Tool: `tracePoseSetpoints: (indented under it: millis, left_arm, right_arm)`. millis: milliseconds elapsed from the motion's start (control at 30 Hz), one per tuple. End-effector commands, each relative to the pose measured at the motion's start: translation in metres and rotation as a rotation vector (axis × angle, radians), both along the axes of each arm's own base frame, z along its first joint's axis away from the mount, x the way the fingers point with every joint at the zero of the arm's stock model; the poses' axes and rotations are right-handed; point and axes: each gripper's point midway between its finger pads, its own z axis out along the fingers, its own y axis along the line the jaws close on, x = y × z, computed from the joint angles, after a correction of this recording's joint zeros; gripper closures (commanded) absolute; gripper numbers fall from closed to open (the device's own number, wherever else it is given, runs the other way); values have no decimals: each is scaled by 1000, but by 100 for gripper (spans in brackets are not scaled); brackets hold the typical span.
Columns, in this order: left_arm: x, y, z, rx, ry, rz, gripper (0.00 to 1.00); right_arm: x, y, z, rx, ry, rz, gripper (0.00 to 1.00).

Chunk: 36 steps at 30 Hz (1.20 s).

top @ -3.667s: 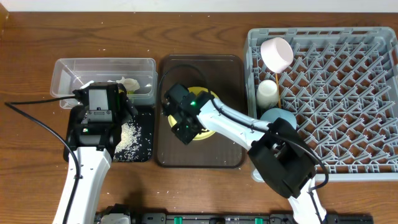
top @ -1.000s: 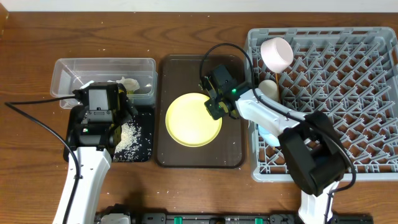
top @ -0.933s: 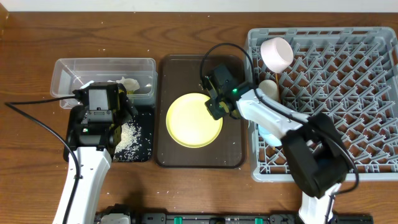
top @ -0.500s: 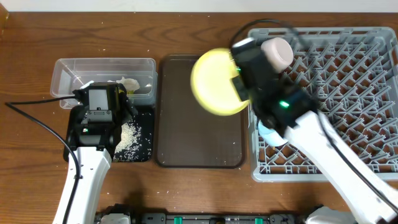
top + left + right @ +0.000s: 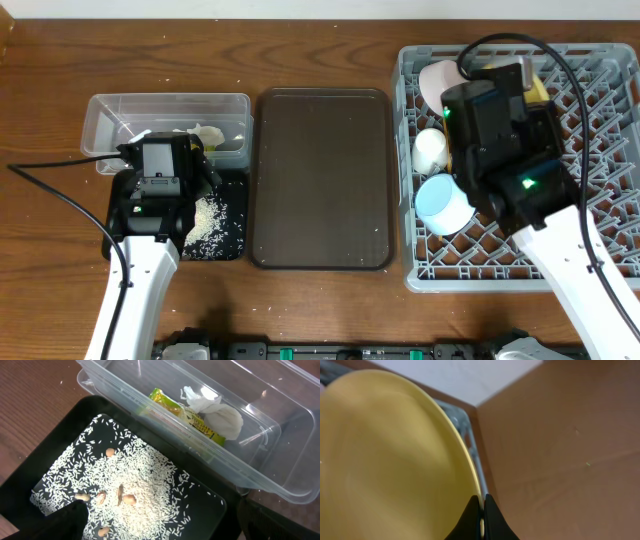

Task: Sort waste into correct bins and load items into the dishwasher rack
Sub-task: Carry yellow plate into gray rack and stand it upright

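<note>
Hovering left gripper (image 5: 160, 510): fingers wide apart with nothing between them, above the black tray; same place as one second ago.
Clear tub (image 5: 105, 115): far left; it holds the snack wrapper (image 5: 185, 415) and the tissue (image 5: 220, 412), which touch each other.
Black tray (image 5: 75, 425): against the near side of the tub; rice grains (image 5: 135, 490) are spread on its floor.
Brown serving tray (image 5: 320, 180): between the bins and the rack; the plate lay on it one second ago and has left it.
Dishwasher rack (image 5: 600, 250): at the right; pink bowl (image 5: 437, 80), white cup (image 5: 430, 150) and blue bowl (image 5: 443, 205) stand along its left side, as before.
Yellow plate (image 5: 385, 460): lifted, held on edge over the far part of the rack; mostly hidden under the arm from overhead.
Right gripper (image 5: 481, 502): fingers pressed onto the plate's rim; it has moved further right over the rack.
</note>
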Motion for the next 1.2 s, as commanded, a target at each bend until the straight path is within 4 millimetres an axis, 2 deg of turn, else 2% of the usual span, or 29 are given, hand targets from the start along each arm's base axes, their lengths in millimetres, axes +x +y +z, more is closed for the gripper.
tracePoseSetpoints:
  millis: [0, 133, 267, 533, 767, 967, 1167]
  left_arm:
    - [3, 3, 5, 5, -14, 18, 2]
    - [3, 3, 5, 5, -14, 18, 2]
    - [3, 3, 5, 5, -14, 18, 2]
    - [3, 3, 5, 5, -14, 18, 2]
    - [3, 3, 5, 5, -14, 18, 2]
    - [3, 3, 5, 5, -14, 18, 2]
    - [3, 3, 5, 5, -14, 18, 2]
  right_arm:
    - [1, -19, -1, -62, 23, -81, 99]
    - [9, -22, -20, -56, 85, -83, 99]
    - [21, -18, -48, -10, 162, -53, 99]
    - [35, -25, -84, -22, 244, -100, 99]
    - [41, -27, -101, -22, 288, -107, 99]
    - [50, -8, -119, 108, 309, -21, 99]
    - [52, -1, -126, 151, 324, 8, 97]
